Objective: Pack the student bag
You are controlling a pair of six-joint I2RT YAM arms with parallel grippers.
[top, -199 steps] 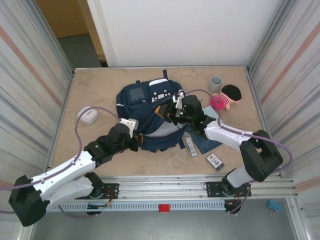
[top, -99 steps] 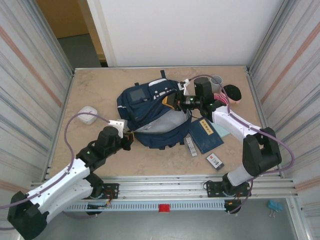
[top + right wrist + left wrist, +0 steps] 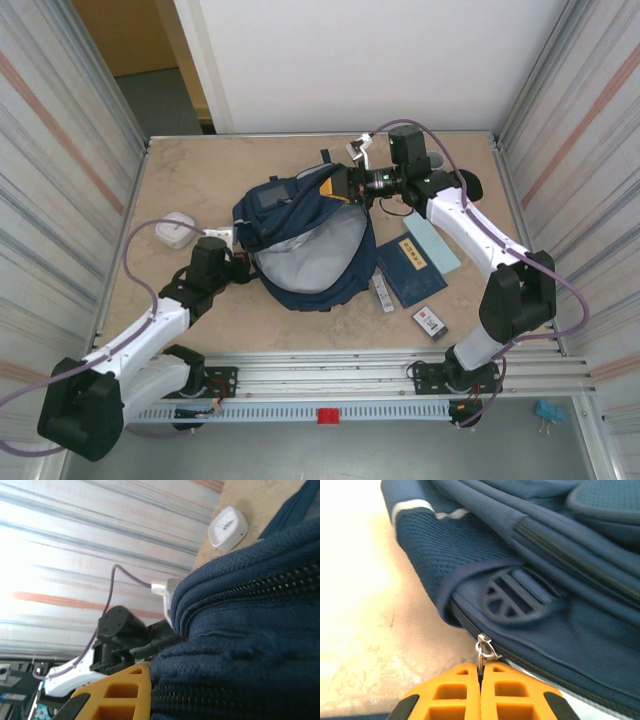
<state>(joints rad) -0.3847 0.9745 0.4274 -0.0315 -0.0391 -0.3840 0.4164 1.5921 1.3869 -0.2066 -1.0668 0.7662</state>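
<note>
The student bag (image 3: 300,245), navy with pale stripes, lies mid-table with its mouth pulled wide and its grey lining (image 3: 310,255) showing. My left gripper (image 3: 243,270) sits at the bag's left edge. In the left wrist view its orange fingers (image 3: 455,690) are shut on the metal zipper pull (image 3: 483,650) of the student bag (image 3: 545,570). My right gripper (image 3: 340,185) holds the bag's far rim lifted off the table. In the right wrist view the navy fabric (image 3: 240,645) is bunched against one orange finger (image 3: 122,692); the other finger is hidden behind the cloth.
A dark blue book (image 3: 410,270) lies right of the bag on a pale blue sheet (image 3: 438,238). A slim grey bar (image 3: 382,292) and a small black-and-white box (image 3: 430,321) lie near the front. A white clock (image 3: 172,230) sits at the left. A doll's dark head (image 3: 468,183) shows behind the right arm.
The right gripper rose and moved back with the bag's rim. The left gripper drew the zipper pull leftwards. The bag's mouth opened wider, baring more grey lining.
</note>
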